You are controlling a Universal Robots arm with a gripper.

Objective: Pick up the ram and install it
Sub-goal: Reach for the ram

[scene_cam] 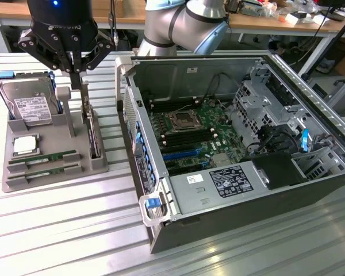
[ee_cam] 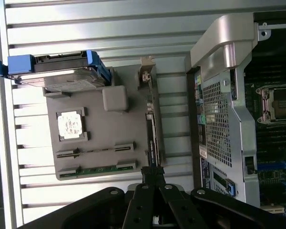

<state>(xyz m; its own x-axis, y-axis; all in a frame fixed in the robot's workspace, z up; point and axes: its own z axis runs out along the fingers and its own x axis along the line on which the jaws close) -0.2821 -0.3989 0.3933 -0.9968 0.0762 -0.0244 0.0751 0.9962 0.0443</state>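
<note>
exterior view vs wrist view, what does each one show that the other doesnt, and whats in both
Exterior view's extras: the case's power supply, drive cages and the robot arm.

Wrist view's extra: a clearer look at the case's meshed rear panel.

Shared: the grey tray holding two ram sticks, the processor chip, hard drive and expansion card, with the shut gripper above the tray and the motherboard socket beyond.
</note>
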